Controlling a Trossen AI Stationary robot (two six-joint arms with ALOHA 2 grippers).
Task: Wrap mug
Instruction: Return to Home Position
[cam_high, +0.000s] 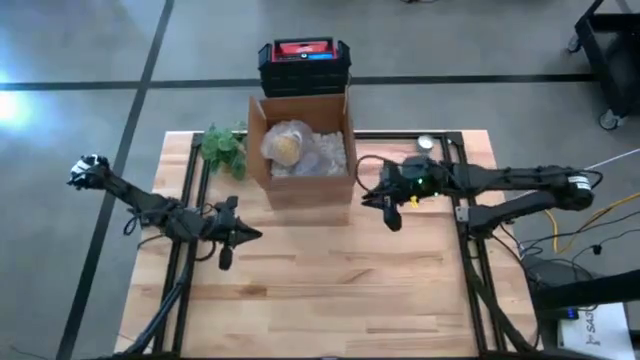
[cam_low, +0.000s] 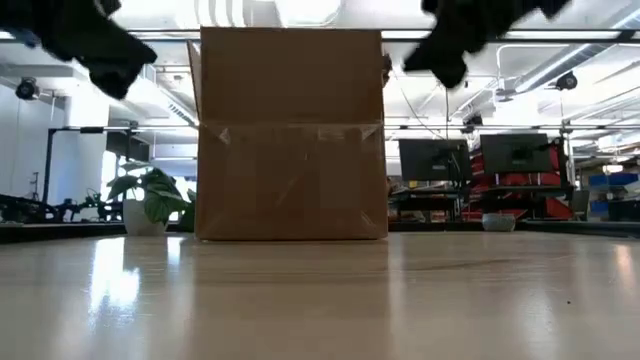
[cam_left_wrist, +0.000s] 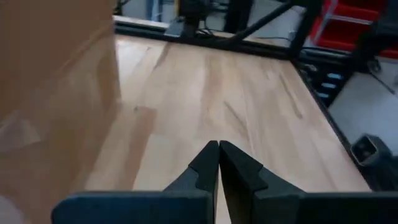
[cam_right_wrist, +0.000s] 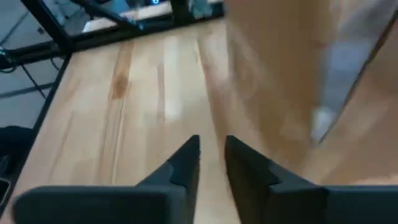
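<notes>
An open cardboard box (cam_high: 300, 185) stands at the middle of the table's far half. In it lies a bundle of clear bubble wrap (cam_high: 300, 150) around something yellowish; the mug itself does not show. My right gripper (cam_high: 368, 190) (cam_right_wrist: 212, 146) hovers just off the box's right near corner, pointing toward the table's left, its fingers a narrow gap apart with nothing between them. My left gripper (cam_high: 250, 236) (cam_left_wrist: 219, 149) hovers left of the box and nearer the front, pointing right, shut on nothing. Both hang above the table in the low view.
A green plant (cam_high: 225, 148) stands against the box's left side. A black and red case (cam_high: 303, 60) sits behind the box, off the table. A small round object (cam_high: 426, 143) lies at the far right. Bare wooden tabletop (cam_high: 330, 300) fills the near half.
</notes>
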